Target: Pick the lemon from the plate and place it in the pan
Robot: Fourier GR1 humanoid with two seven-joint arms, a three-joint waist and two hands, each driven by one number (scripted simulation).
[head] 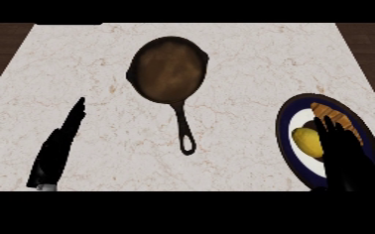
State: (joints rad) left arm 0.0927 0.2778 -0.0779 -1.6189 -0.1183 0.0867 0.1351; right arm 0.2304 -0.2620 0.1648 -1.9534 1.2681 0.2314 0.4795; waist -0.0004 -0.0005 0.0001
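A yellow lemon lies on a white plate with a dark blue rim at the counter's right edge. My right hand hovers over the plate just right of the lemon, fingers straight and open, covering part of the plate. A dark brown pan sits in the middle of the counter, its handle pointing toward me. My left hand rests open at the lower left, fingers straight and pointing away.
An orange-brown food item lies on the far part of the plate, behind the lemon. The pale marble counter ends at dark wood strips on the far left and far right.
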